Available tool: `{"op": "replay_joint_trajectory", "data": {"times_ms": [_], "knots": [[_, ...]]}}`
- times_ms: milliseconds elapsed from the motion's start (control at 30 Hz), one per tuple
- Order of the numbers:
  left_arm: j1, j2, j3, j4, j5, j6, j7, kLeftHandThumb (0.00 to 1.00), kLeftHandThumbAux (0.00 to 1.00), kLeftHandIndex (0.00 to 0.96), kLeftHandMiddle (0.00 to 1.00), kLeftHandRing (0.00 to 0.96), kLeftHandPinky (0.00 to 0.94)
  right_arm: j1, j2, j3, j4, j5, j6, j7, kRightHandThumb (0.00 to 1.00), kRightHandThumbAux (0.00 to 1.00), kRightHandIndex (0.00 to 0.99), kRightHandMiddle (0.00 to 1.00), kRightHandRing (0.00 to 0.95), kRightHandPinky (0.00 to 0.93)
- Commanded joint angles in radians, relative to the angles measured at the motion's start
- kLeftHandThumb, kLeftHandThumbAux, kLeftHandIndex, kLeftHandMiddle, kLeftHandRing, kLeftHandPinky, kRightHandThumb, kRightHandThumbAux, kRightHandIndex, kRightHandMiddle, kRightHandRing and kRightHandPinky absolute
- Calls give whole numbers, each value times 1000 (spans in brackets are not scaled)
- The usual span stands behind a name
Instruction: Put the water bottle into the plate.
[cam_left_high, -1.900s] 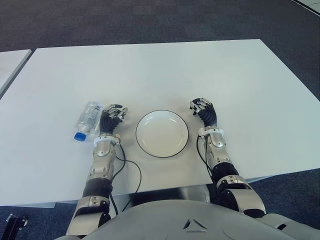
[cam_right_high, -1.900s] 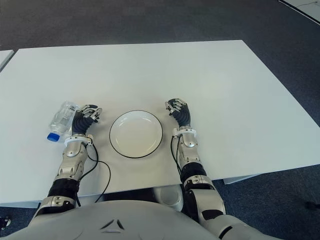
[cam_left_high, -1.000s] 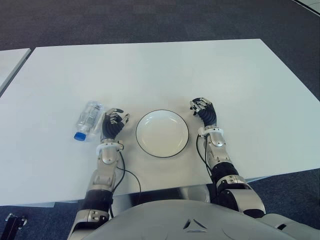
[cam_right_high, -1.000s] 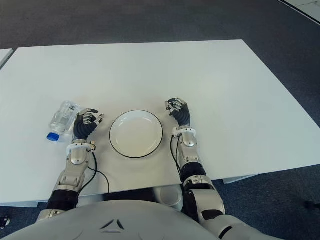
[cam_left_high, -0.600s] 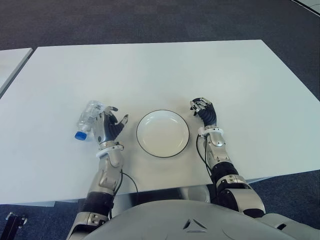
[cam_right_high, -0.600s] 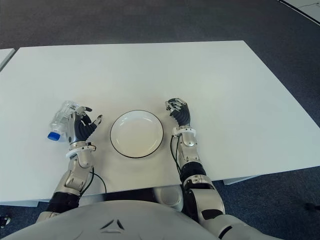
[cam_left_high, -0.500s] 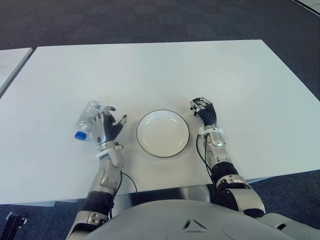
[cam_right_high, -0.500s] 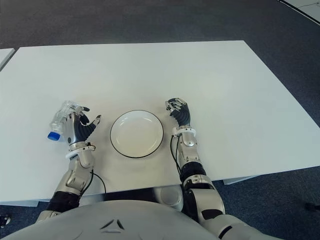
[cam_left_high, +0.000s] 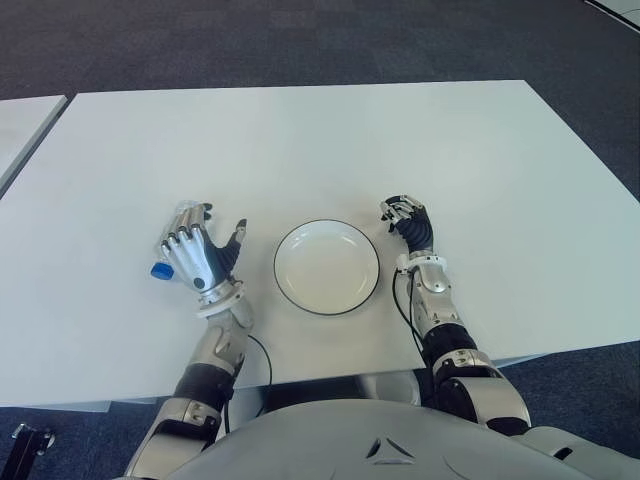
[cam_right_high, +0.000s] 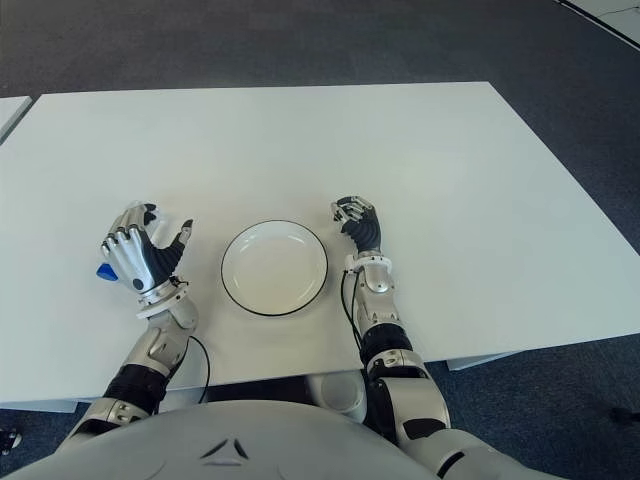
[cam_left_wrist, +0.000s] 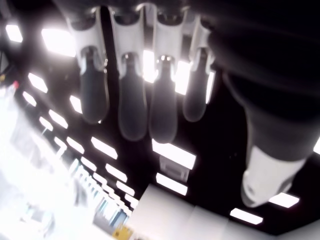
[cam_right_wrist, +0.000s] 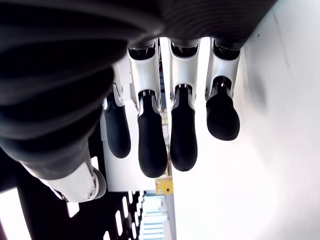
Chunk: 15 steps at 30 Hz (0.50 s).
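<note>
Two robot hands over a white counter (cam_left_high: 330, 140), seen from above. Left robot hand (cam_left_high: 198, 256) raised off the surface with back facing the camera, fingers loosely curled, grasping nothing; positioned directly in front of the water bottle (cam_left_high: 182, 217), covering most of it. Only the clear top end and the blue cap (cam_left_high: 158, 270) of the bottle visible past the hand, lying on its side on the counter, left of the plate (cam_left_high: 327, 267) and apart from it. Round white plate with dark rim, between the two hands, holding nothing. Right robot hand (cam_left_high: 408, 221) just beside the plate's right edge, fingers loosely curled downward, grasping nothing. Dark carpet (cam_left_high: 300, 40) beyond the counter's far edge.
</note>
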Motion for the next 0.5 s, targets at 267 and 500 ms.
{"op": "replay_joint_trajectory", "data": {"times_ms": [267,500], "knots": [[-43,-57,39,73,-58,110,110,197,679,10,8,7,7,45,6,7,56,-8,86,-8,701,727,439,780,762,761],[-61,-81,85,57,-65,340,46,299,456,0,0,0,0,43,3,8,60,-6,96,-8,701,727,438,780,763,758]]}}
